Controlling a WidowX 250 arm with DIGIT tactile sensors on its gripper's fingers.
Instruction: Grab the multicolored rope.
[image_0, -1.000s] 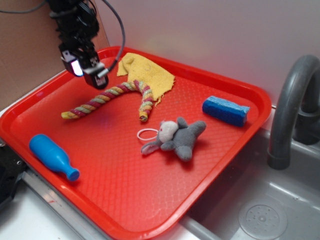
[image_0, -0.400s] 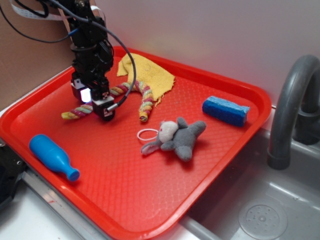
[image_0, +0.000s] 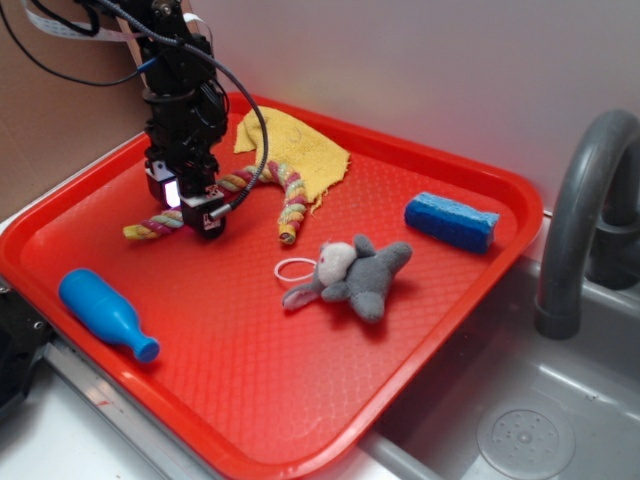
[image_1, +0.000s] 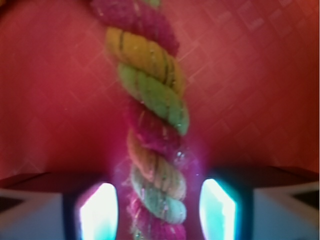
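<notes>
The gripper (image_0: 192, 207) is straddling the multicolored rope (image_1: 152, 125) on the red tray (image_0: 430, 330), jaws apparently standing apart, not pinching.

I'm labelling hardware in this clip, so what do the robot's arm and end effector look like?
The arm is black and boxy, with black cables looping off it and a flat white ribbon cable near the top. The end effector is black too, with a small bright white light on its front. In the wrist view its fingers look pale grey with glowing cyan-white inner faces.
</notes>
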